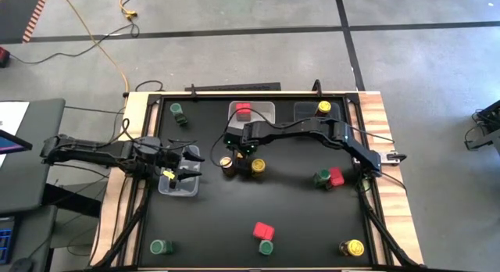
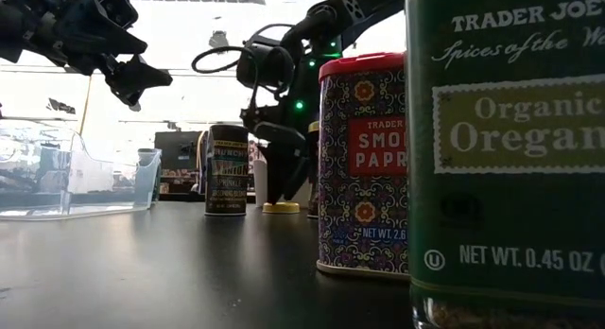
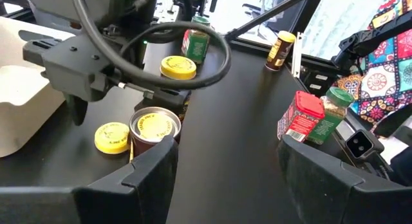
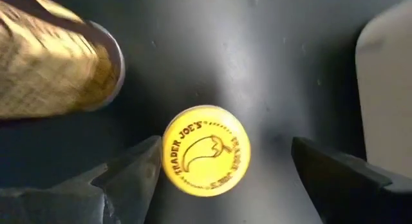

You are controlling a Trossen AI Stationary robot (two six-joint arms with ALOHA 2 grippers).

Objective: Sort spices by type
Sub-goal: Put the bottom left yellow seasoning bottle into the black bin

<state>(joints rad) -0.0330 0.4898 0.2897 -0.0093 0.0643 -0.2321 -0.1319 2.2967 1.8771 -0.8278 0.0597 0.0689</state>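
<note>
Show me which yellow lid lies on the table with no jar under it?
The yellow lid between the right gripper's open fingers, mid-table. It lies flat on the table; the other yellow lids top jars.

A robotics lab: grey concrete floor (image 1: 234,14) with black tape lines, a yellow cable (image 1: 105,49), surrounding a black-topped counter (image 1: 297,217).

The right gripper (image 1: 237,153) hangs pointing down at mid-table, fingers spread wide, while the left gripper (image 1: 190,164) waits at the left edge, partly open.
</note>
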